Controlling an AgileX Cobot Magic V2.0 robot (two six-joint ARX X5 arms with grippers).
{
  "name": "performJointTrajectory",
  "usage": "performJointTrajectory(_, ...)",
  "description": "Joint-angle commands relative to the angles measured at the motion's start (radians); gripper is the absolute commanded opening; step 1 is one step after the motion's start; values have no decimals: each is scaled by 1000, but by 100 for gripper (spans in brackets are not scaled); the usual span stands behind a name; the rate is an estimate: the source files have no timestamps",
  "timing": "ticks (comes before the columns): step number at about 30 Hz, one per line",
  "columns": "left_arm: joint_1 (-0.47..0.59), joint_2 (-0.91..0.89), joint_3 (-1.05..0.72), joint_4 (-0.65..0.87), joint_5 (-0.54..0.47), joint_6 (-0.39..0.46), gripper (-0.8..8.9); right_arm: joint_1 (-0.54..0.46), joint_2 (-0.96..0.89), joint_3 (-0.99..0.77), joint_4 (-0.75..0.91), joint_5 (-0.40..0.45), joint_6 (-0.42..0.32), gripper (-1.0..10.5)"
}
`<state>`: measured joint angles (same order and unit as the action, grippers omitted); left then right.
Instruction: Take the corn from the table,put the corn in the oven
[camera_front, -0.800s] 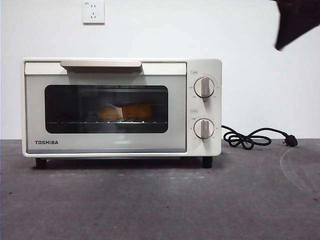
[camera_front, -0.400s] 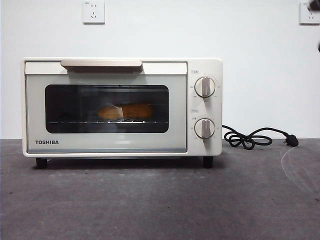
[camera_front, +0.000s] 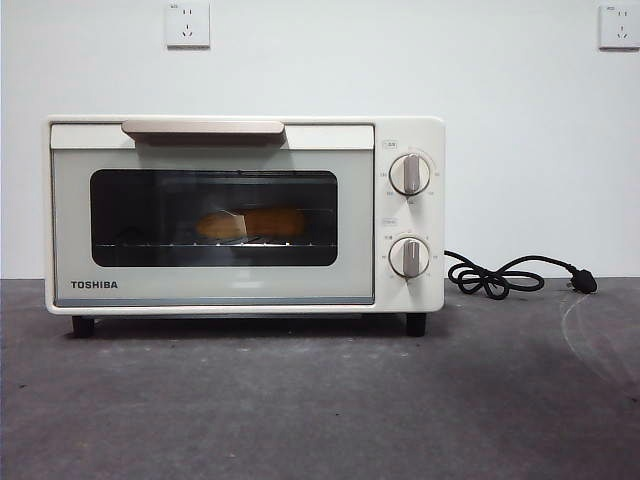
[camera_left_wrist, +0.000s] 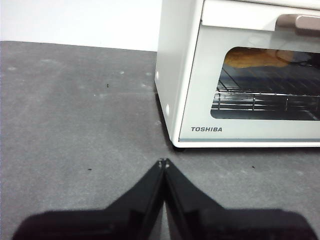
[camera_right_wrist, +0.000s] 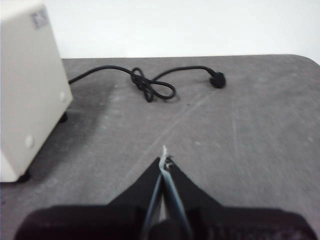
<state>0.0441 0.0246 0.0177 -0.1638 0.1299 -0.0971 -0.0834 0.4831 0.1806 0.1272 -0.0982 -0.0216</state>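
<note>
Left tool (camera_left_wrist: 163, 162) closed tip to tip, holding nothing, low over the table (camera_left_wrist: 75, 115) just off the oven (camera_left_wrist: 182, 75) front corner; right tool (camera_right_wrist: 164, 161) likewise pinched closed and empty, over bare table beside the oven's other side, near the black cord (camera_right_wrist: 150, 87); corn (camera_front: 250, 222) on the rack behind the closed glass door, well apart from both tools.

We face a plain white wall (camera_front: 300, 60) carrying two white power sockets, one socket (camera_front: 187, 23) high toward the left and another socket (camera_front: 619, 24) at the upper right corner, under soft, even light without hard shadows.
</note>
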Motion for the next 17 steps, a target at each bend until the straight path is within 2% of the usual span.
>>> performJointTrajectory(1,3,3,-7,8,0,12,-4,-10,-105,-57,0,5,26,1)
performJointTrajectory(11,3,8,-7,8,0,12,-4,-10,-350,-167,-132,5,26,1)
performJointTrajectory(15,3,8,-7,8,0,12,-4,-9,-416,-166,-292,5,18,1)
performJointTrajectory(17,3,8,-7,8,0,12,-4,-8,-444,-166,-307,11,19,1)
